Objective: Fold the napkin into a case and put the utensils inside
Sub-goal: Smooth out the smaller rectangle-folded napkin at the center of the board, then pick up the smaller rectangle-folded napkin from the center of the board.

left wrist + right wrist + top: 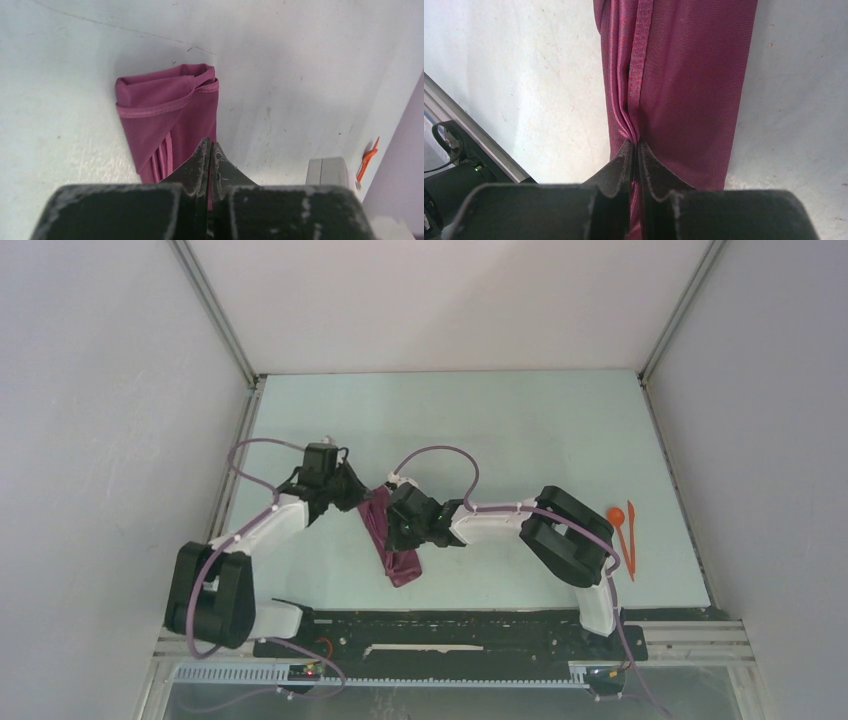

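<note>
The napkin (pixel 155 115), a smooth maroon weave with stitched hems, lies folded into a long narrow strip on the pale, scuffed worktop (pixel 500 420), left of centre. The left fingers (pixel 199 162) are shut and empty above its far end. The right fingers (pixel 620 165) pinch a hem midway along. Two thin orange utensils (pixel 630 540) lie close together by the right edge.
</note>
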Robot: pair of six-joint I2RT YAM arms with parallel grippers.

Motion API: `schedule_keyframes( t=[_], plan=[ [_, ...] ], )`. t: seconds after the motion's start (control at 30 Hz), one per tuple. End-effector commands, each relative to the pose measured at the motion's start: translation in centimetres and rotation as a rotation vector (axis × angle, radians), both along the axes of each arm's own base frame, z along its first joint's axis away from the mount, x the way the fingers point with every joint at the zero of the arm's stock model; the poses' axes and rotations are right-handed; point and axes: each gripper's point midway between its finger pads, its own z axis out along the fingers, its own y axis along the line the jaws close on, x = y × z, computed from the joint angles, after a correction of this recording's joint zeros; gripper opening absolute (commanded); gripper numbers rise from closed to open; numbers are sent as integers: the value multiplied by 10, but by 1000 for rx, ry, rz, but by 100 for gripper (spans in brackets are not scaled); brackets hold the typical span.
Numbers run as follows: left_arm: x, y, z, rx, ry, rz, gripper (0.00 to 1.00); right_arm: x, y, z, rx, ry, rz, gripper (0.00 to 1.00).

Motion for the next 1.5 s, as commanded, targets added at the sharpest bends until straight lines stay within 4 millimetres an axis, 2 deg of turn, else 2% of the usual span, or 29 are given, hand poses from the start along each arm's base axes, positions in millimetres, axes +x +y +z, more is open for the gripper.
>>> schedule_keyframes(
  t=[0.0, 0.07, 0.17, 0.37, 0.57, 0.67, 0.73, 0.87, 1.1, 1.17, 1.3, 1.37, 1.47],
  plan=[
    [5, -14, -17, 24, 64, -59, 3, -18, -18, -20, -87, 41, 19, 14],
    [5, -20, -26, 17, 82, -70, 3, -17, -18, -18, -85, 38, 20, 14],
    [4, -19, -42, 44, 123, -70, 0, -17, -19, -18, -90, 34, 18, 15],
    [-18, 15, -70, 210, 192, -18, 0, -18, -20, -20, -97, 37, 21, 21],
    [-29, 20, -79, 224, 213, -19, 0, -19, -21, -15, -91, 36, 35, 31],
    [-31, 31, -83, 271, 218, 8, 0, -21, -22, 1, -67, 15, 65, 38],
    [-33, 35, -86, 274, 229, 15, 0, -23, -23, 20, -24, -13, 90, 45],
    [-36, 43, -89, 281, 237, 35, 0, -30, -17, 58, 88, -45, 161, 51],
    [-41, 39, -93, 243, 239, 32, 0, -32, 12, 79, 279, -8, 241, 55],
    [-42, 41, -94, 246, 240, 34, 0, -25, 18, 78, 336, 26, 240, 56],
    [-44, 41, -96, 246, 242, 36, 0, -14, 24, 56, 397, 112, 234, 58],
    [-43, 41, -96, 245, 240, 35, 0, -16, 21, 39, 366, 140, 228, 58],
    [-42, 41, -97, 248, 240, 33, 0, -31, 8, 15, 341, 173, 223, 57]
  ],
)
